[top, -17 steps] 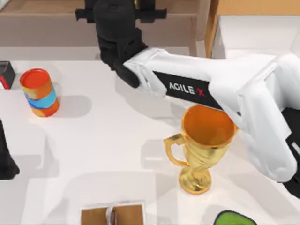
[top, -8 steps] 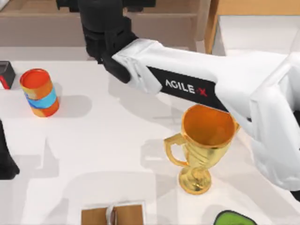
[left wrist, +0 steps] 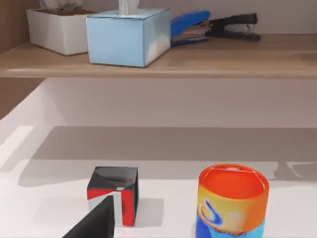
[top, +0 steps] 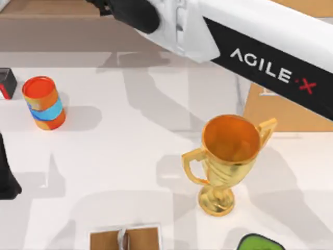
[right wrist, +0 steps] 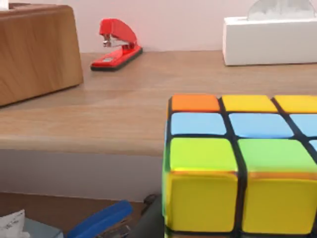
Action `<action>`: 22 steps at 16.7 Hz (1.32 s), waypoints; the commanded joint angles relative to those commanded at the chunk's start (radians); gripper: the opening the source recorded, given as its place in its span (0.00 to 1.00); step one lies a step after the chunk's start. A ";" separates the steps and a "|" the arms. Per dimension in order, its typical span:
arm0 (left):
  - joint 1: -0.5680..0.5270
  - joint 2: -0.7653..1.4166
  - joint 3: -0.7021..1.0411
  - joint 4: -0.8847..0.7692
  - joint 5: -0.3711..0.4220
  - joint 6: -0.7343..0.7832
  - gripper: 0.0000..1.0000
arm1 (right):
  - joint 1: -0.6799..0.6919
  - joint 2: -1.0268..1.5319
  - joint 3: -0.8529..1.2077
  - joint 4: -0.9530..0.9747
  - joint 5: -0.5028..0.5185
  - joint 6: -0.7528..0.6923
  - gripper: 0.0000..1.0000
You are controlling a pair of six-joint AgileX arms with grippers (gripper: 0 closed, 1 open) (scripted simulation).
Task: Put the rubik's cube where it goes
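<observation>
The rubik's cube sits very close in the right wrist view, showing yellow, green, light-blue and orange squares in a dark grid. It hangs level with a wooden shelf board, apart from it, and my right gripper is shut on it, showing as a dark edge by the cube's lower corner. In the top view my right arm reaches from the right across to the back left, its black wrist at the top edge. My left arm is parked at the table's left edge.
On the shelf are a red stapler, a white box and a wooden box. A gold trophy stands at the table's middle right, an orange-and-blue can at the left. A lower shelf holds tissue boxes and staplers.
My right arm has risen and swung toward the back left. Its wrist has gone from over the table's back edge to the top edge of the view.
</observation>
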 joint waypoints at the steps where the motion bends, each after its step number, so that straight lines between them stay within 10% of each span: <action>1: 0.000 0.000 0.000 0.000 0.000 0.000 1.00 | -0.010 -0.033 0.009 -0.085 -0.020 0.011 0.00; 13: 0.000 0.000 0.000 0.000 0.000 0.000 1.00 | -0.456 -0.050 0.062 -1.195 -0.468 0.107 0.00; 22: 0.000 0.000 0.000 0.000 0.000 0.000 1.00 | -0.784 0.273 0.155 -1.436 -0.762 0.069 0.00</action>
